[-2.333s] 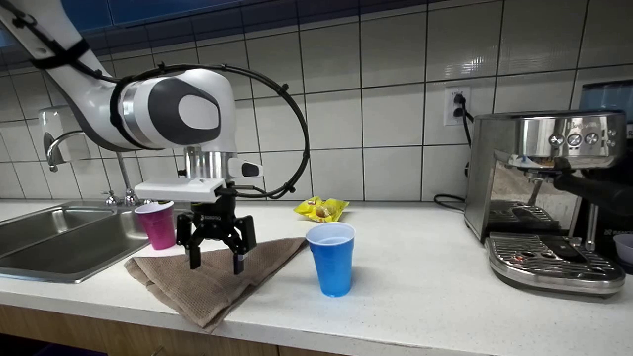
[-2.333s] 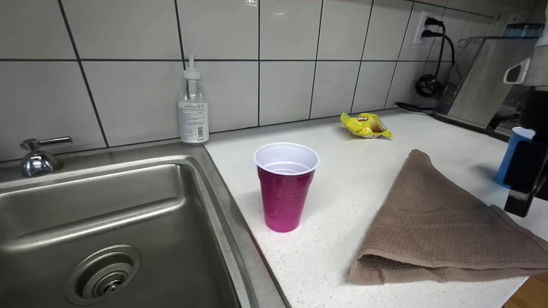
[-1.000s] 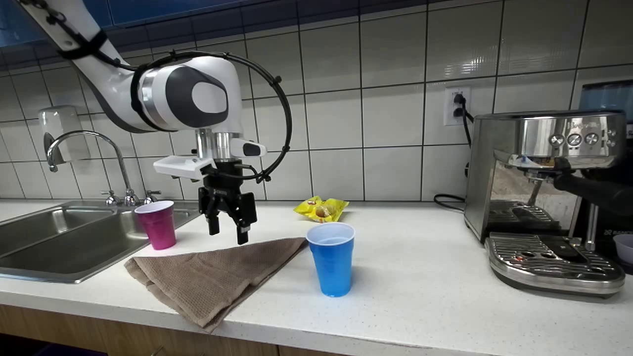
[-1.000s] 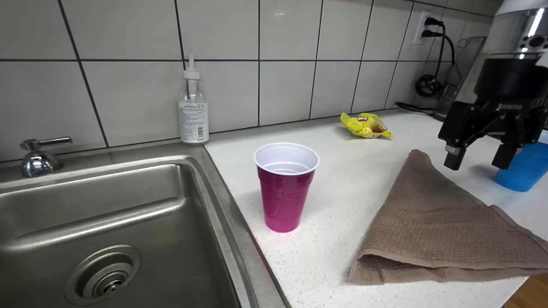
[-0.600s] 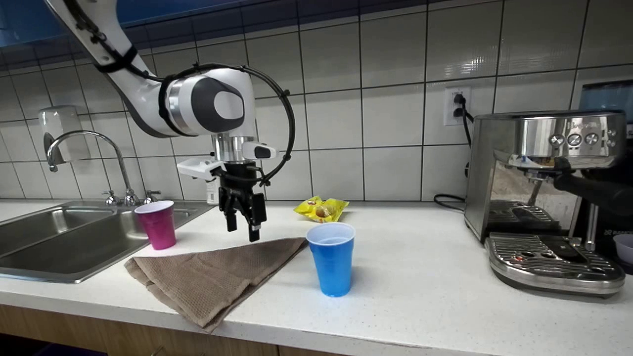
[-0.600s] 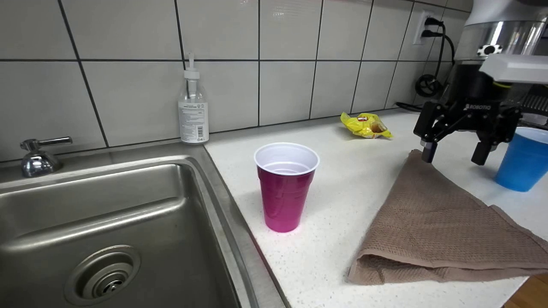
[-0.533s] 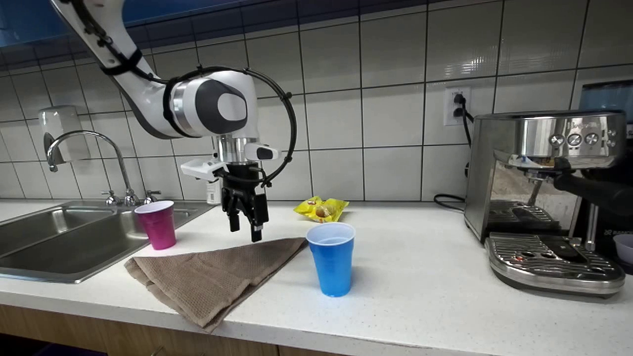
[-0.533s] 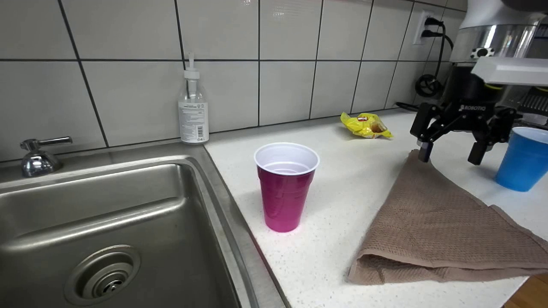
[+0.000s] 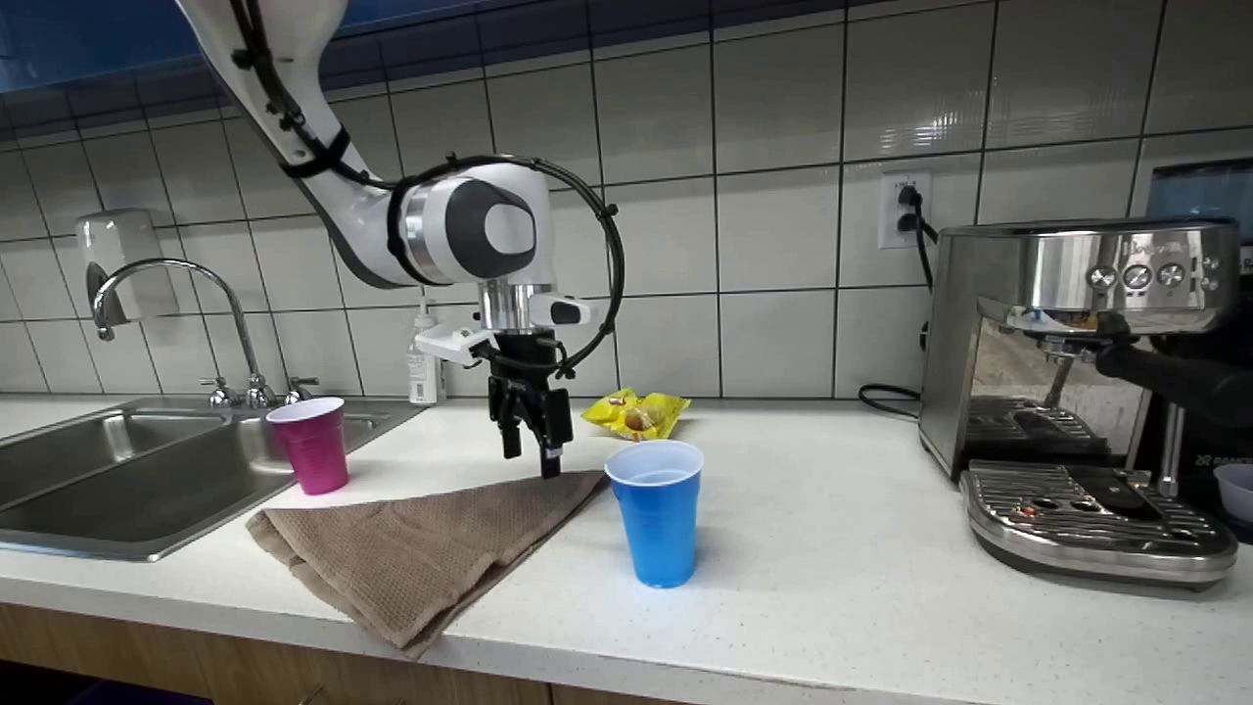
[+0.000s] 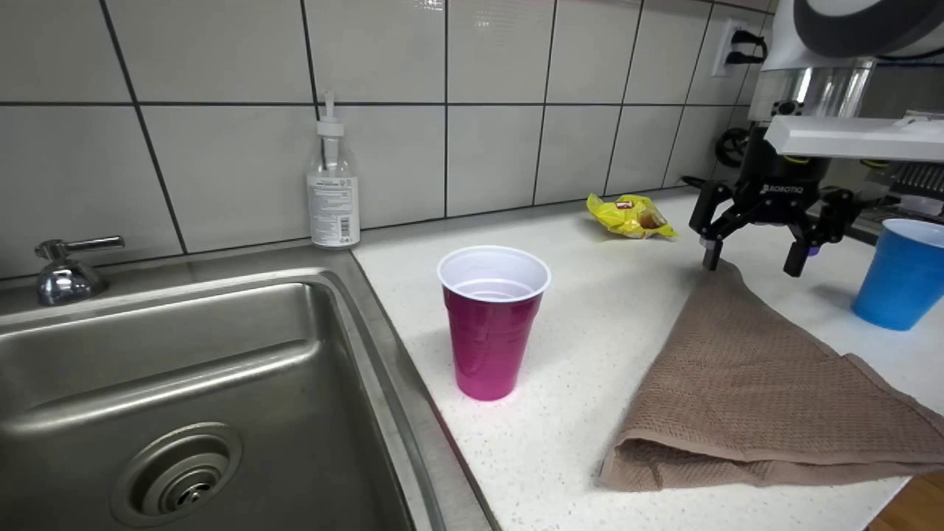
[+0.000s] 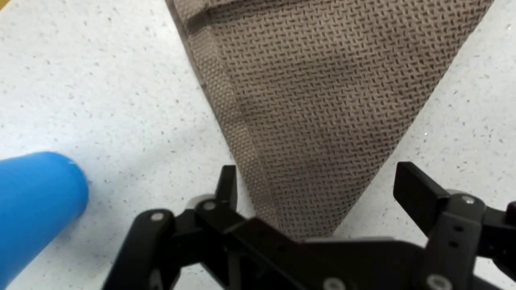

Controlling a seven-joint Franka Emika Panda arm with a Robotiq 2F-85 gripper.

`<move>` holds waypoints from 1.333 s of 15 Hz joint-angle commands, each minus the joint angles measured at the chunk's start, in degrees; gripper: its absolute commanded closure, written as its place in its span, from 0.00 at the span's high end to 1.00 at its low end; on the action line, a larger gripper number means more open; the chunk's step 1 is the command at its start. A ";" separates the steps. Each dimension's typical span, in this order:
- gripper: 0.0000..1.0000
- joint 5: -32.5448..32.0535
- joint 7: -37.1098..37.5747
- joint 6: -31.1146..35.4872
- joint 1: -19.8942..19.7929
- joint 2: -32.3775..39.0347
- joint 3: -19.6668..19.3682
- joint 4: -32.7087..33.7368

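End effector (image 10: 753,267) hangs right over the narrow corner of a folded brown waffle-weave towel (image 11: 322,100), jaws spread wide, not gripping it. In the wrist view that corner sits between the fingers (image 11: 415,187); can't really tell if they touch it. Towel's lying on the table (image 9: 842,568), blue plastic cup (image 9: 660,529) standing near it, magenta cup (image 10: 493,339) over by the sink (image 10: 383,369).

Rough cloth towel (image 11: 318,100), plastic cup (image 9: 658,534); metal sink (image 10: 184,346)
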 commanded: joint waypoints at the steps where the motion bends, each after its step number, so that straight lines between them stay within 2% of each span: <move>1: 1.00 -0.65 1.61 -1.52 -0.28 3.32 -0.93 4.51; 20: 1.00 0.32 5.21 -2.57 -0.44 16.54 -4.76 19.22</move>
